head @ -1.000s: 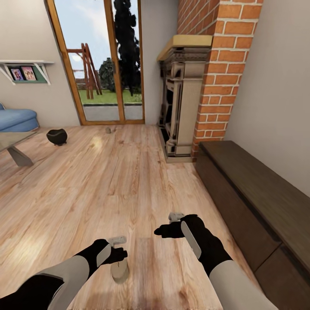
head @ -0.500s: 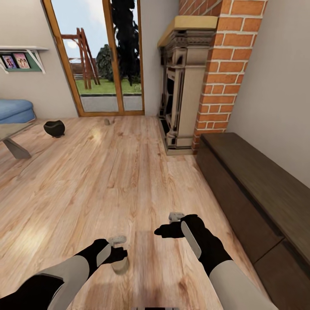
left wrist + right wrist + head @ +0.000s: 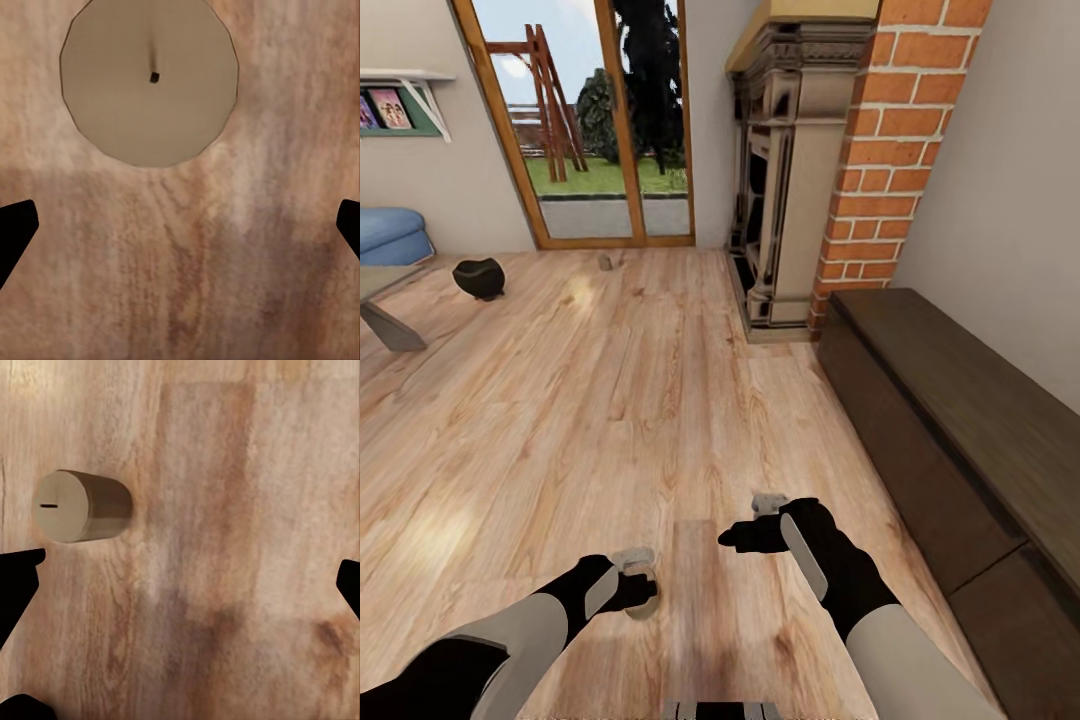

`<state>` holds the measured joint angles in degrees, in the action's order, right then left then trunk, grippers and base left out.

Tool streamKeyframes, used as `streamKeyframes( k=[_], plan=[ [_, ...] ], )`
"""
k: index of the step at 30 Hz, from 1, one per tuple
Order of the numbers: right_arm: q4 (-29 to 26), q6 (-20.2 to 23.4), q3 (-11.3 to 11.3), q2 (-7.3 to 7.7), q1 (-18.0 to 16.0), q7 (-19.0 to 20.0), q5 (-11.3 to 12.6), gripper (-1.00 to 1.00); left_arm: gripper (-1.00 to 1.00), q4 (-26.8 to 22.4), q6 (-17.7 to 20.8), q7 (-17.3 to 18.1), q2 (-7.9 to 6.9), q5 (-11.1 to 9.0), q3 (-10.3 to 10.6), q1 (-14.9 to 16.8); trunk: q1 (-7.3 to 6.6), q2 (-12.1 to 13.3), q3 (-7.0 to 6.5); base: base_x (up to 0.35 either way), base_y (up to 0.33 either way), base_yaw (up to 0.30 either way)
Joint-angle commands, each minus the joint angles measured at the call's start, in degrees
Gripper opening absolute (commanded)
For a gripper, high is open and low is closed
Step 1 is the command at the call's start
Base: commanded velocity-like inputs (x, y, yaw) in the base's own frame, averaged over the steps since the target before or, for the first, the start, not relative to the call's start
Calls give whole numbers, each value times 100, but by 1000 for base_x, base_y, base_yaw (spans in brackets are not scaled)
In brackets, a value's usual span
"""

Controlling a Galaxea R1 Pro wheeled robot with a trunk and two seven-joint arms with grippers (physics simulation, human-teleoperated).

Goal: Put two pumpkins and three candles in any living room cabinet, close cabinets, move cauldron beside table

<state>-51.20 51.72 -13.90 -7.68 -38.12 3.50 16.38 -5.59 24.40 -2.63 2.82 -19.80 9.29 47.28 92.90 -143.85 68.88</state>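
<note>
Both arms hovering over the wood floor, nothing in hand.

Left gripper is hanging jaws wide apart, empty, directly above an upright tan candle, which is standing on the floor. Right gripper is likewise spread wide and holding nothing. In the head view, the cabinet is lying at 3 o'clock with its panels closed; the cauldron is sitting at 10 o'clock near the table, with a second candle at 11 o'clock by the glass door.
</note>
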Motion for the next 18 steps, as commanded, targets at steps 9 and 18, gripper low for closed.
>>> streamKeyframes(
  k=[9, 18],
  plan=[
    [-4, 23, 1, -3, -3, 37, -39, 100, 100, -12, 27, -28, -1, -59, 38, 0, 22, -14, 205, 0, 0, 0],
    [-4, 22, -5, -4, -3, 37, -43, 100, 100, -12, 21, -28, -1, -59, 37, 0, 37, -22, 337, 0, 0, 0]
  ],
)
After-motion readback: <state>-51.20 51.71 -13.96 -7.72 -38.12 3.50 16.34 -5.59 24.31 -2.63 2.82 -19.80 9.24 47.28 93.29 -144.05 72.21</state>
